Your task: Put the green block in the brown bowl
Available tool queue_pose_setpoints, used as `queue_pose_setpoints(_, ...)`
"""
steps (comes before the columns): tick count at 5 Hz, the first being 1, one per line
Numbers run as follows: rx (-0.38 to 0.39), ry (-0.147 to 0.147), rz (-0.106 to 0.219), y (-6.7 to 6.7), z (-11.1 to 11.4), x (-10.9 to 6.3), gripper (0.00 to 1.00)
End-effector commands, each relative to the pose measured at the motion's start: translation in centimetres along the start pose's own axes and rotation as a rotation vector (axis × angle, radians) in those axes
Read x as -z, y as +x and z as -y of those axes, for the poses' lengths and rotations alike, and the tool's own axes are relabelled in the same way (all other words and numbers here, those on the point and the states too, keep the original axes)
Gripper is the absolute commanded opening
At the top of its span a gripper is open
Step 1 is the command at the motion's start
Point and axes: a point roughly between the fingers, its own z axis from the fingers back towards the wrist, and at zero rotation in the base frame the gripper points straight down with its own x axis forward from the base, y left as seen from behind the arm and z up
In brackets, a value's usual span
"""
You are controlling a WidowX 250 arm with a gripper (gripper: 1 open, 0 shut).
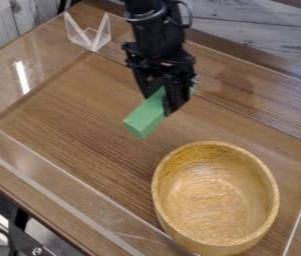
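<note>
Broadly, a wooden table (73,130) with dark streaked grain fills the view, and clear, shiny panels stand along its edges, one running from nine o'clock down toward six o'clock.

Next in size is the brown bowl (217,195), a round light-wood dish with a thick rim and plain grain on its inner wall. It sits on the table at about five o'clock from the middle of the view. Nothing lies inside it.

A black robot arm (150,22) comes down from twelve o'clock and points steeply at the table. Its gripper (168,98) hangs just above the middle of the view, at about eleven o'clock from the bowl and near its rim, though apart from it.

Smallest is the green block (146,117), a short bright-green bar. The black jaws are pinched tight on its upper end, so the bar hangs tilted, with its free end dropping toward seven o'clock. It is lifted off the wood and clear of the bowl; it touches nothing except the jaws. Whether its lower end overhangs the bowl's rim cannot be told, but it looks to lie just outside it.
</note>
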Motion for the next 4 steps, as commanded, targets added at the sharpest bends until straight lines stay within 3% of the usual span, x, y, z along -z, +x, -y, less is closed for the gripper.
queue_pose_setpoints(1,0.042,0.014,0.062,-0.3,2.4,-1.2,0.00)
queue_pose_setpoints(4,0.102,0.013,0.064,-3.1,8.8,0.5,0.00)
